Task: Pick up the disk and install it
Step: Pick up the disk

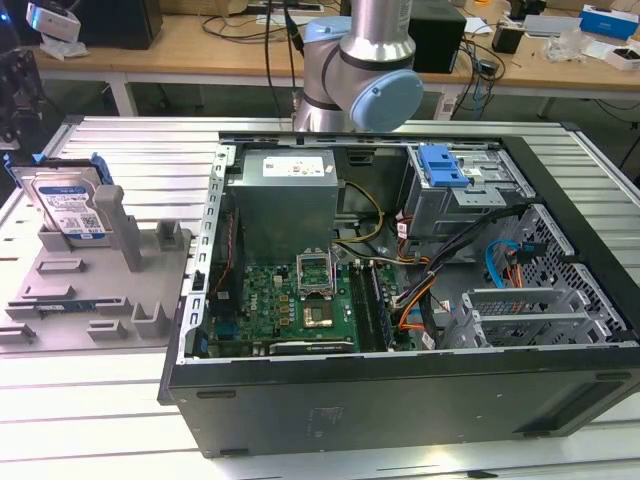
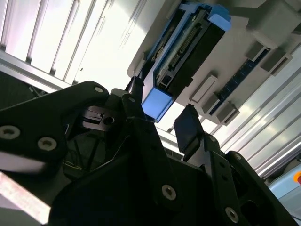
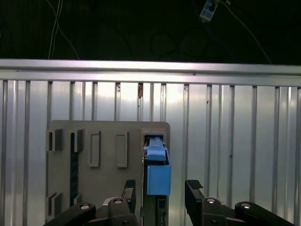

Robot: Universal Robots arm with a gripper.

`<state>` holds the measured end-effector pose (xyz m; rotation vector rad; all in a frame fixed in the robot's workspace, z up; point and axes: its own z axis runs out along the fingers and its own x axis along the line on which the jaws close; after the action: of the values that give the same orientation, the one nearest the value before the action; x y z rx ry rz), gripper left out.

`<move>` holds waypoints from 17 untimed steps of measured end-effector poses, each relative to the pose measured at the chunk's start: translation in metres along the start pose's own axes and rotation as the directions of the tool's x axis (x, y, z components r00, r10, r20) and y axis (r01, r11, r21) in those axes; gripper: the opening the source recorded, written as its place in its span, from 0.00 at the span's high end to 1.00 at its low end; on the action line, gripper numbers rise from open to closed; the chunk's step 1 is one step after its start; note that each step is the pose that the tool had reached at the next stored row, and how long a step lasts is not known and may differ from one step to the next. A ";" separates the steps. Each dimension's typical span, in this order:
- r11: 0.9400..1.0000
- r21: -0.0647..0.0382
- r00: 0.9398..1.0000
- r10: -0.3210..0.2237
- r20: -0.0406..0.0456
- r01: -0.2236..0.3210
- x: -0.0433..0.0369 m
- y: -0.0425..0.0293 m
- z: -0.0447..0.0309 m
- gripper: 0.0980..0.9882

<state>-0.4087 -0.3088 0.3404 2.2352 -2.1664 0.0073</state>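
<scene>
The disk [image 1: 62, 205] is a flat silver metal slab with a white-and-blue label, framed by a glossy bright blue plastic carrier. It stands on edge in a slot at a corner of a matte grey moulded holder [image 1: 100, 290]. The holder is a plate studded with blocky posts and pockets, and it lies on the ribbed aluminium worktop [image 1: 130, 140] near the edge at the exterior view's left. An open black computer case [image 1: 400, 390] sits beside it. The disk's labelled broad face shows in the exterior view, leaning slightly. In the first wrist view it appears edge-on, its upper edge running parallel to the worktop's ribs toward the edge rail, with a square blue tab [image 3: 158, 179] at the near end. The black, angular, bolt-studded gripper [image 3: 161, 192] is spread apart. Its fingers [image 3: 194, 190] stand on either side of that blue end with a gap visible on both sides, grasping nothing. The glossy grey-and-blue arm [image 1: 360, 70] rises at the worktop's far edge.
</scene>
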 end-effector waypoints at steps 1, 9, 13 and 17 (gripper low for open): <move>1.000 0.000 1.000 -0.005 0.000 0.005 0.0003 0.0000 0.0007 0.50; 1.000 0.001 1.000 -0.030 0.000 0.030 0.0027 0.0005 0.0068 0.50; 1.000 0.001 1.000 -0.030 -0.001 0.030 0.0031 0.0005 0.0101 0.50; 1.000 0.001 1.000 -0.030 -0.001 0.030 0.0034 0.0004 0.0126 0.50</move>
<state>-0.4093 -0.3125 0.3280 2.2673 -2.1330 0.0080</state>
